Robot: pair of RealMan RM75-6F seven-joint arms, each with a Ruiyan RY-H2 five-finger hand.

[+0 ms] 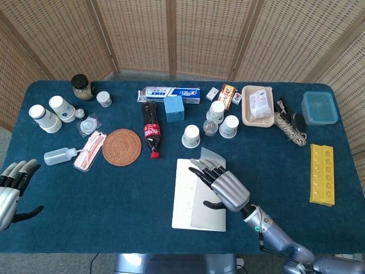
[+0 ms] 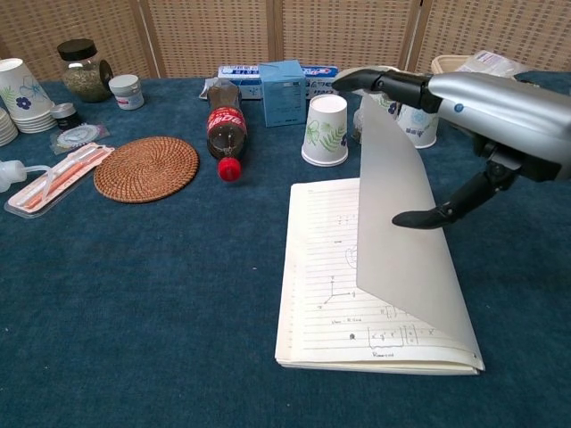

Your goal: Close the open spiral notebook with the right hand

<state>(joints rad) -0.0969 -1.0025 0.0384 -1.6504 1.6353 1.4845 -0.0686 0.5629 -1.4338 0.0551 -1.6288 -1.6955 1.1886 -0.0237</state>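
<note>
One grey cover (image 2: 397,223) of spiral notebook (image 2: 326,294) stands lifted, right hand (image 2: 482,98) fingers (image 2: 379,82) over its top edge, thumb (image 2: 437,212) in front; left hand (image 1: 11,188) spread, empty.

Matt dark-blue cloth covers the tabletop (image 2: 161,294). The spiral notebook (image 2: 330,285) has cream lined paper and a smooth grey plastic-looking cover (image 2: 401,241). The right hand (image 2: 473,107) is glossy silver metal with black fingers. A round woven coaster (image 2: 145,168) looks rough.
</note>
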